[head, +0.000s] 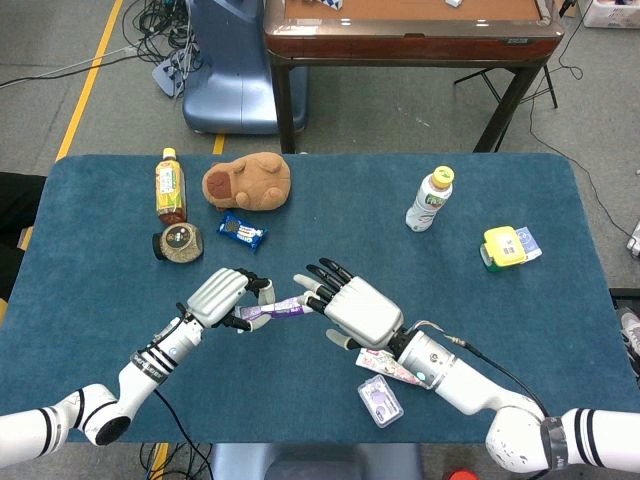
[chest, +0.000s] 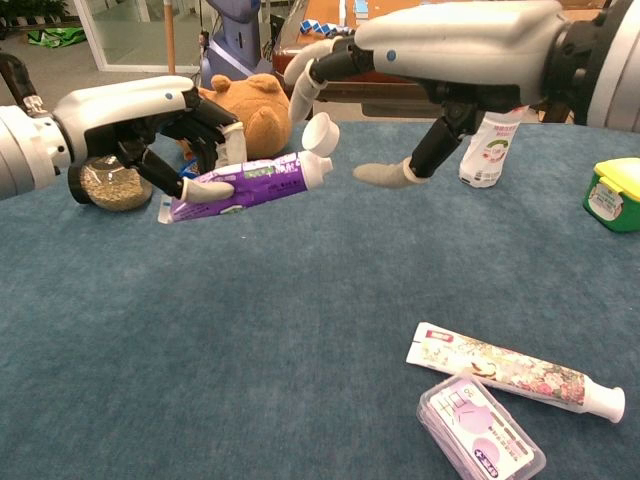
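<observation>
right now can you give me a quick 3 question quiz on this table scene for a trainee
1. True or false: the left hand holds the purple tube off the table.
2. Which lies nearest the floral tube? A) clear plastic case B) plush toy C) green box
3. Fill in: the right hand has its fingers ____, holding nothing.

Key: 1 true; 2 A; 3 spread apart

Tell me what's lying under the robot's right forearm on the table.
Under the right forearm lies a floral-printed tube, with a clear plastic case beside it on the blue table. In the head view the arm covers part of the tube; the chest view shows both whole.
</observation>
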